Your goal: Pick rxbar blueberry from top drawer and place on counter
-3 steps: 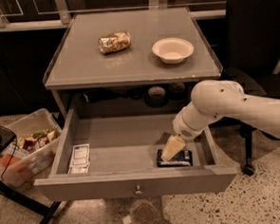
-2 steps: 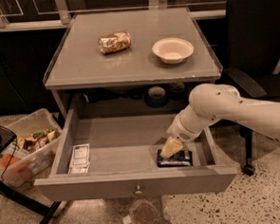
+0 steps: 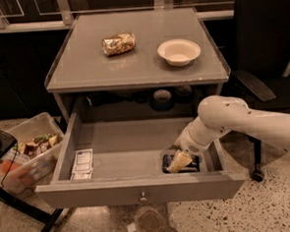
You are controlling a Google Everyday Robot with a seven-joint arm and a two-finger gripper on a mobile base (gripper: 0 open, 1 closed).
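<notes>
The rxbar blueberry (image 3: 195, 165) lies flat on the floor of the open top drawer (image 3: 139, 189), in its front right corner, close to the front panel and the right wall. Its wrapper is dark, and the print on it cannot be read. The gripper (image 3: 180, 161) is down inside the drawer, its tan tip right over the middle of the bar and covering part of it (whether it has hold of the bar cannot be told). The white arm (image 3: 234, 120) reaches in from the right, over the drawer's right wall.

At the drawer's front left, well apart from the bar, lie white flat packets (image 3: 82, 163) with dark printing too small to make out. A small metal knob (image 3: 143, 199) sits at the centre of the front panel.

Above, the counter (image 3: 83, 67) carries a golden drink can (image 3: 119, 43) lying on its side towards the left, and a pale bowl (image 3: 179, 51) towards the right, the two apart.

On the floor to the left stands a clear plastic bin (image 3: 32, 132) of assorted snacks.
</notes>
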